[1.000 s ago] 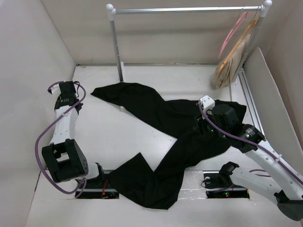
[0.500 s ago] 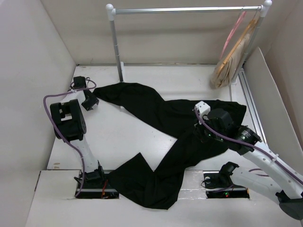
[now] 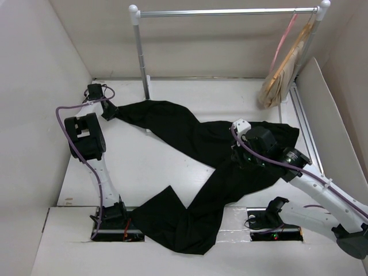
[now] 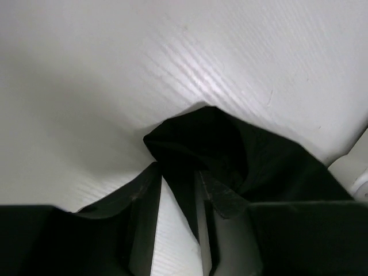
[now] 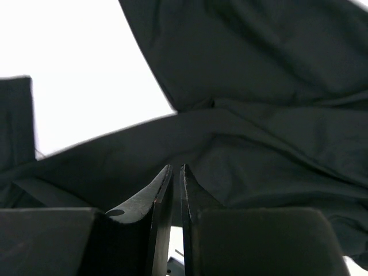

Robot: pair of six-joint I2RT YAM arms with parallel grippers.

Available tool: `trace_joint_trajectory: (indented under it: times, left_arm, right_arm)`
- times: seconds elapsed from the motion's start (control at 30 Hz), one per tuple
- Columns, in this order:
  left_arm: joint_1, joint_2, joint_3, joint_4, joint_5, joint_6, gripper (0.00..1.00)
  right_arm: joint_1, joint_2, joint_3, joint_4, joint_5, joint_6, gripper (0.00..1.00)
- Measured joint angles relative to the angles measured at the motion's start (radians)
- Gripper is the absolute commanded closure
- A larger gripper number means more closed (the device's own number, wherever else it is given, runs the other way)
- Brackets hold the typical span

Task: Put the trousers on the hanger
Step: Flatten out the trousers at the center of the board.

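The black trousers [image 3: 195, 172] lie spread on the white table, one leg reaching far left and one hanging over the near edge. My left gripper [image 3: 112, 112] is at the far-left leg end. In the left wrist view it [image 4: 178, 172] is open, with the hem corner [image 4: 198, 141] lying between its fingers. My right gripper [image 3: 237, 154] hovers well above the middle of the trousers. In the right wrist view it [image 5: 175, 168] is shut, tips above the cloth [image 5: 259, 144]. The pink hanger [image 3: 283, 35] hangs at the right end of the rail.
A metal rail [image 3: 224, 11] on two posts spans the back, its left post [image 3: 141, 57] just behind the leg end. Tan hangers with beige cloth [image 3: 276, 80] hang beside the pink one. White walls close in on the left and right.
My left arm has swung from beside the left wall out to the far-left leg end of the trousers. My right gripper has shifted slightly left over the cloth.
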Motion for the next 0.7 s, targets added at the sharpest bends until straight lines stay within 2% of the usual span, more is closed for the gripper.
trace_joint_trajectory:
  times: [0.1, 0.27, 0.37, 0.53, 0.7]
  left_arm:
    - [0.000, 0.033, 0.048, -0.016, 0.000, -0.008, 1.00]
    - [-0.001, 0.050, 0.071, -0.021, -0.015, -0.013, 1.00]
    - [-0.001, -0.026, -0.024, -0.012, -0.049, -0.012, 1.00]
    - [0.023, -0.348, -0.267, -0.042, -0.120, -0.003, 1.00]
    - [0.160, -0.672, -0.483, -0.029, -0.143, -0.012, 1.00]
  right_arm:
    - [0.000, 0.014, 0.057, -0.002, 0.010, -0.001, 0.84]
    - [0.000, 0.014, 0.104, -0.003, 0.013, -0.003, 0.83]
    - [0.000, 0.002, 0.104, -0.005, 0.012, -0.005, 0.83]
    - [0.000, -0.024, 0.090, -0.005, 0.005, -0.012, 0.83]
    - [-0.007, -0.051, 0.038, -0.005, -0.017, -0.030, 0.82]
